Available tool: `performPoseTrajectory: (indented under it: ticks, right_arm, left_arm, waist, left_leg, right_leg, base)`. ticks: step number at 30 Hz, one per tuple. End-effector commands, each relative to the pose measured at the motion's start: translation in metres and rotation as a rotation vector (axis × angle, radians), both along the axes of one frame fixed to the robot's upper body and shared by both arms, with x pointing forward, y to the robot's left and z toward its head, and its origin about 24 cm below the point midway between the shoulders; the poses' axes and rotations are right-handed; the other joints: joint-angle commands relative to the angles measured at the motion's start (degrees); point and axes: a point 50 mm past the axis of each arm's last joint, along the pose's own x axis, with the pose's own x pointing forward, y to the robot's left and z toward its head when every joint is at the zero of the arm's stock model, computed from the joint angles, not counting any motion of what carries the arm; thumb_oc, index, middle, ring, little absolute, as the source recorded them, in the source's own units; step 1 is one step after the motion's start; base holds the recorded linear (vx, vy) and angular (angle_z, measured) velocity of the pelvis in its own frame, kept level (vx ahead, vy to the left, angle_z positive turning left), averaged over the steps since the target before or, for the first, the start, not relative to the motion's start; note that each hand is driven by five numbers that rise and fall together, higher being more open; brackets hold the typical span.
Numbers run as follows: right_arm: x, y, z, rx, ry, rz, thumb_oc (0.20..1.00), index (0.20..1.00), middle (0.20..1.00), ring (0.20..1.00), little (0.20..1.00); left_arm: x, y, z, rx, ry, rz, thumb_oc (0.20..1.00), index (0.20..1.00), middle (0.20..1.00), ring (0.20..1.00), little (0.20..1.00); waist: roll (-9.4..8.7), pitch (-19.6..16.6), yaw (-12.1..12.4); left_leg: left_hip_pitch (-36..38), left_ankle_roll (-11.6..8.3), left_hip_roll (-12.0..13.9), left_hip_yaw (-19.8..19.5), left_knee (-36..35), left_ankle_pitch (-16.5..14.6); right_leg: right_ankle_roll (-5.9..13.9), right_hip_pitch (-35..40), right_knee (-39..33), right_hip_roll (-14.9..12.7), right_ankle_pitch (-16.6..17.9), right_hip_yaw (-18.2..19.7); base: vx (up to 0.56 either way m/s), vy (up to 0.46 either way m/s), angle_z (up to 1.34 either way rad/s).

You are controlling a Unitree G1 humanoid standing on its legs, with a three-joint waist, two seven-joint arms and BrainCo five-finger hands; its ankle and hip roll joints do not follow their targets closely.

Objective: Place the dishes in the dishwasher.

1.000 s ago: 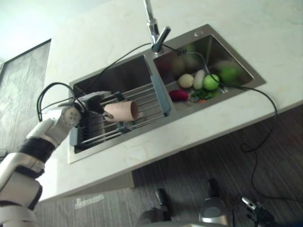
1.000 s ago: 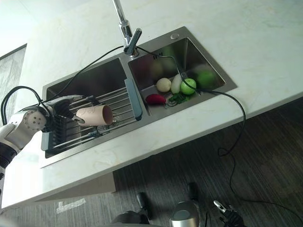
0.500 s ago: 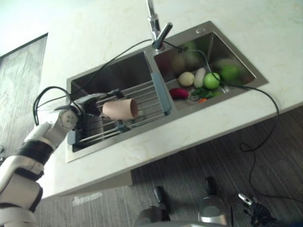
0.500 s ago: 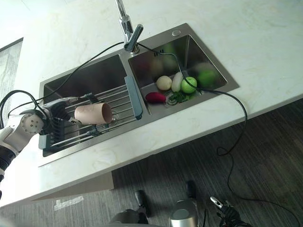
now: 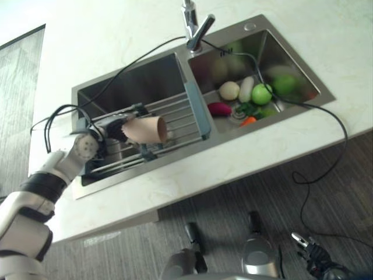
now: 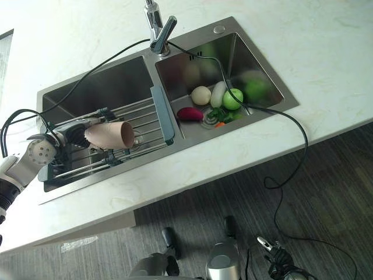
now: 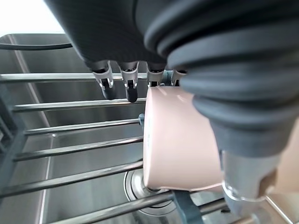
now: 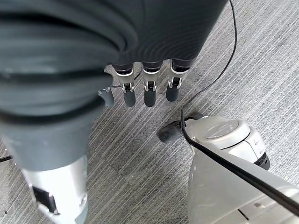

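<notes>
My left hand (image 5: 113, 129) has moved down slightly to the pink cup (image 5: 147, 129), which lies on the rack (image 5: 175, 125) bars.

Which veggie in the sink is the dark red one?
The dark red vegetable lies nearest the sink's divider, left of the drain. The pale round one, the white one and the green one sit beyond it.

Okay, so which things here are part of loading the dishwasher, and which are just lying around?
Part of the job:
pink cup, lying on the sink rack at the open left hand.

Just lying about:
vegetables in the right basin, faucet, countertop. The right hand hangs idle above the floor.
</notes>
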Motion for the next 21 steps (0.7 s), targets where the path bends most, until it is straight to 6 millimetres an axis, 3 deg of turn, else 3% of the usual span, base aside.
performPoseTrajectory:
  ticks: [1, 7, 21]
  right_arm:
    - [-0.001, 0.0, 0.0, 0.023, -0.021, -0.04, 1.0, 1.0, 1.0, 1.0, 1.0]
    - [-0.007, -0.001, -0.001, 0.02, -0.007, -0.043, 1.0, 1.0, 1.0, 1.0, 1.0]
    - [0.001, -0.001, 0.002, 0.014, -0.03, -0.036, 1.0, 1.0, 1.0, 1.0, 1.0]
  left_arm:
    - [0.006, 0.008, 0.043, 0.009, -0.139, 0.029, 1.0, 1.0, 1.0, 1.0, 1.0]
    - [0.007, 0.006, 0.045, -0.009, -0.149, 0.013, 1.0, 1.0, 1.0, 1.0, 1.0]
    - [0.011, -0.009, 0.049, 0.013, -0.129, -0.028, 1.0, 1.0, 1.0, 1.0, 1.0]
  waist:
    - [0.07, -0.43, -0.23]
    - [0.17, -0.06, -0.61]
    - [0.9, 0.35, -1.3]
  left_leg:
    - [-1.22, 1.29, 1.45, -2.09, 6.71, -6.37]
    - [-1.46, 1.28, 1.52, -1.72, 7.07, -6.43]
    - [-1.73, 1.06, 1.45, -0.99, 6.9, -6.26]
  right_leg:
    - [1.64, -5.05, 8.3, -1.1, -4.99, 1.34]
    - [1.67, -5.49, 8.48, -1.18, -4.87, 1.6]
    - [1.94, -6.36, 8.37, -1.72, -4.43, 1.55]
  base:
    - [0.0, 0.0, 0.0]
    - [0.0, 0.0, 0.0]
    - [0.0, 0.0, 0.0]
